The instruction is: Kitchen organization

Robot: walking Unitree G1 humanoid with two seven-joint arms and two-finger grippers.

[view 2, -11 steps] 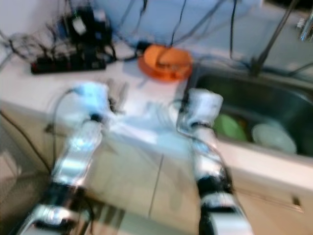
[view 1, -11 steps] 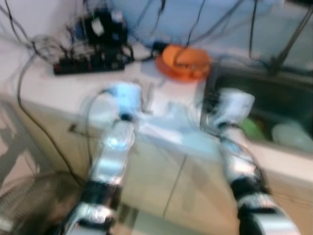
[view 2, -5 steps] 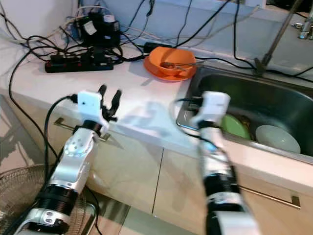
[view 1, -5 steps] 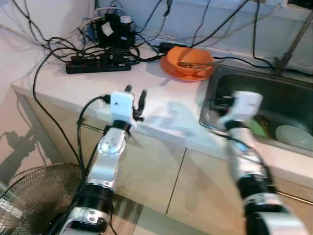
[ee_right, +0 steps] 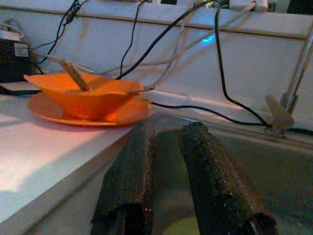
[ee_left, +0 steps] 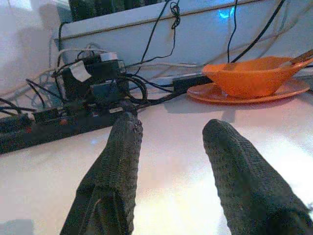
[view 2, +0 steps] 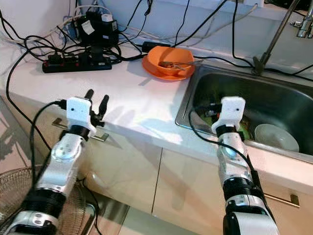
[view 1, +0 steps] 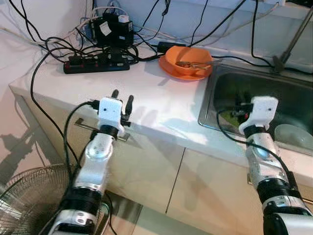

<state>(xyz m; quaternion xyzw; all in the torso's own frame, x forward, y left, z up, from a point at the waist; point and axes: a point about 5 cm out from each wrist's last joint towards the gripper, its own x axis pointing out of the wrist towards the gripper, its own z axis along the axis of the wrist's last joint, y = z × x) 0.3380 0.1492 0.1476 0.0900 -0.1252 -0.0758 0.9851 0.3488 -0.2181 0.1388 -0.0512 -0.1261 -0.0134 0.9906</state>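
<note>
Here, a stainless steel sink (view 2: pixel 293 105) set into a white countertop (view 2: pixel 146 105) serves as the landmark. Just beside the sink's far left corner, an orange bowl (view 2: pixel 171 55) is seated on an orange plate (view 2: pixel 155 70), and utensils are seen resting inside the bowl. Inside the sink, a pale round bowl (view 2: pixel 276 137) is found toward the near right, with a green dish (view 2: pixel 244 131) beside it, partly hidden behind the right arm. The right gripper (ee_right: pixel 168 161) is held over the sink's near left edge, its fingers drawn close with only a narrow gap between them and nothing held. The left gripper (view 1: pixel 122 101) is positioned well to the left of the sink, above the counter's front edge, with its fingers (ee_left: pixel 122 147) spread apart and empty. Farther left of the sink, against the wall, a black power strip (view 2: pixel 76 63) is laid among tangled black cables (view 2: pixel 44 44). A tall metal faucet (view 2: pixel 276 34) is mounted behind the sink.
</note>
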